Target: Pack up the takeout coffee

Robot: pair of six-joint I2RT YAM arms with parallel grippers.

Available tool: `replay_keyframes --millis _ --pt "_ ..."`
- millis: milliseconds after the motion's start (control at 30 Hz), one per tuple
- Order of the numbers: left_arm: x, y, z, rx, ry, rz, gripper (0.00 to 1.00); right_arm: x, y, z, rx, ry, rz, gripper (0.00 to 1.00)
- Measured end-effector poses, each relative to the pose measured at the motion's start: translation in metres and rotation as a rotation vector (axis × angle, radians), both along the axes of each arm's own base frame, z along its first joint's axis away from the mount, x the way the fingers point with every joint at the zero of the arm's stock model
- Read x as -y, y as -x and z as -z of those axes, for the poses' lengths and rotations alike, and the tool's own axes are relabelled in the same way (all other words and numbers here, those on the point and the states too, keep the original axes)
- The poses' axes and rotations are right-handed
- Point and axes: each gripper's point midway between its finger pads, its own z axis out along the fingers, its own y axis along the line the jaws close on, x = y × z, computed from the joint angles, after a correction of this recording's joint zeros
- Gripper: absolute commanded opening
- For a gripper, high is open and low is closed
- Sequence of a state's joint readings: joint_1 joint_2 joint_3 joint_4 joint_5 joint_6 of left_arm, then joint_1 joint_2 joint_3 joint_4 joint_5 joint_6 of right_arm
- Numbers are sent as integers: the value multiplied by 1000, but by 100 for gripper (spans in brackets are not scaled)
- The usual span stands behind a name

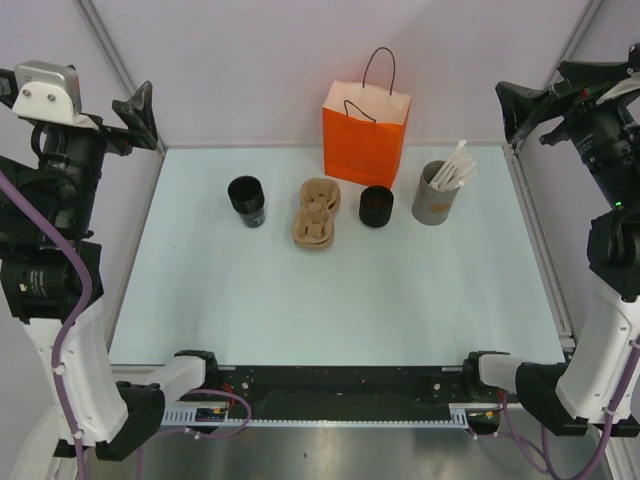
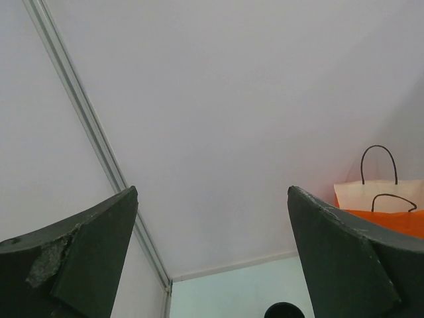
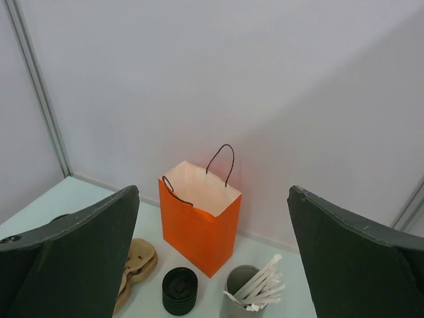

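Crowding is your risk: the takeout coffee (image 1: 377,206) sits just beside the orange paper bag (image 1: 366,135). Your left hand (image 2: 212,189) and right hand (image 3: 213,189) gape empty; a wide approach could topple it.

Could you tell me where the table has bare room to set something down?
The table is bare across its near half, between items and arm bases. Crowded: the far row: left black cup, carrier, lidded black cup, stick holder, orange bag.
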State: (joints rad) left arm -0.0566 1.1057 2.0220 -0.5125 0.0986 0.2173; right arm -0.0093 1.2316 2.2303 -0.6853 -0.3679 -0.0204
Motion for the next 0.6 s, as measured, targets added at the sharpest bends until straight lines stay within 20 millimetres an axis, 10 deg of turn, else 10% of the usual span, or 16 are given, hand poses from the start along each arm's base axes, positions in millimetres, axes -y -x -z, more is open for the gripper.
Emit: replay_keyframes --millis 600 --pt "8 -10 21 -54 6 43 100 -29 -25 35 -82 51 -149 100"
